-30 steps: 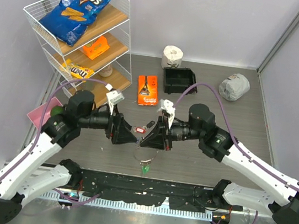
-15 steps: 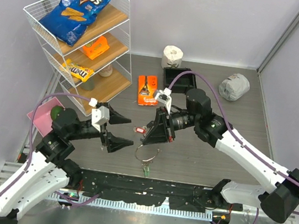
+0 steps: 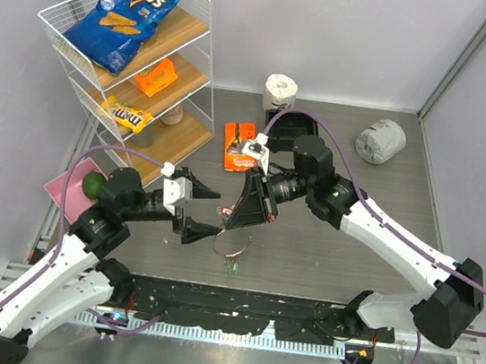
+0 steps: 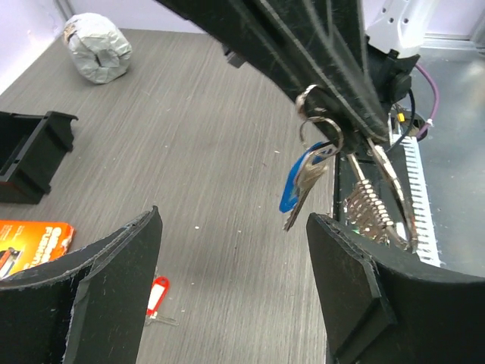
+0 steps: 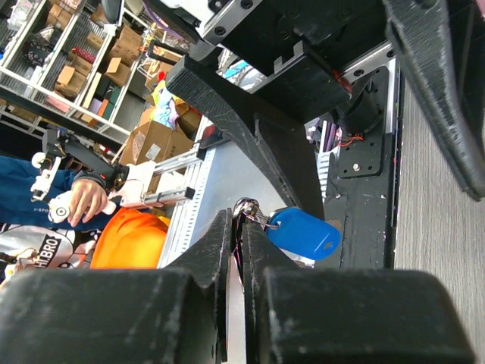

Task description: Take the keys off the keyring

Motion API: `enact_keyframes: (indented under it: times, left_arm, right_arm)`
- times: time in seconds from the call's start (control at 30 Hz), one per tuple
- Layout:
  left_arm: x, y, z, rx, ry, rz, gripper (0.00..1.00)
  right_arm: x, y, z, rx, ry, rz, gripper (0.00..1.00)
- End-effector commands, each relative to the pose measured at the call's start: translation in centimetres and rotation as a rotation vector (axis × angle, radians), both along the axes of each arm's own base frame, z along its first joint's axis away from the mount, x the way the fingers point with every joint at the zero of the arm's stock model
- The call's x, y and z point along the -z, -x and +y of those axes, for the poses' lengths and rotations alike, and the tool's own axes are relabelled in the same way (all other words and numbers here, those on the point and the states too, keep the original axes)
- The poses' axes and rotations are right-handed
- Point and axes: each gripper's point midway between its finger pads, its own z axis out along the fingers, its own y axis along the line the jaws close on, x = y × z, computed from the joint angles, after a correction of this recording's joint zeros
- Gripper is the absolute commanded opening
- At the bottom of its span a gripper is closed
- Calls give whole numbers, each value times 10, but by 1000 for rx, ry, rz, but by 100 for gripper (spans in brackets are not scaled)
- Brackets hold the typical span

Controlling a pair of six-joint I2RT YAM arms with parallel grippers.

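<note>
Starting at the near table edge, a green-tagged key [image 3: 232,272] is seen lowest on the keyring [image 3: 233,246], a thin silver wire loop. The loop is pinched at its top by the right gripper [image 3: 230,223], whose black jaws are pressed together on it. The left gripper [image 3: 211,211] is held just beside it, jaws spread wide and apart from the keys.

Detail lost from above is supplied by the left wrist view. A blue plastic tag [image 4: 289,191] and flat silver toothed keys [image 4: 368,211] are shown hanging under the right fingers. A red-tagged key [image 4: 156,293] is shown lying loose on the grey wood-grain table [image 4: 189,136]. The tight pinch and the glossy, rounded blue tag are confirmed by the right wrist view.

Farther back are recorded an orange packet [image 3: 241,146], a black plastic bin [image 3: 289,127], a white paper roll [image 3: 280,90], a crumpled grey bundle [image 3: 381,140] and a white wire rack [image 3: 46,20].
</note>
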Motion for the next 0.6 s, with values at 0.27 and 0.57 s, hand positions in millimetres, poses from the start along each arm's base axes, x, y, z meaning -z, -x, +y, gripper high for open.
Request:
enact_keyframes:
  times: [0.27,0.57]
  left_arm:
    - [-26,12,-13,103,29,-65,76]
    - [-31,8,-21,117,26,-52,65]
  right_arm:
    - [-23,-9,10,-21,-78,-35,5]
    - [-19,-13,15,-21,-79,-27,5]
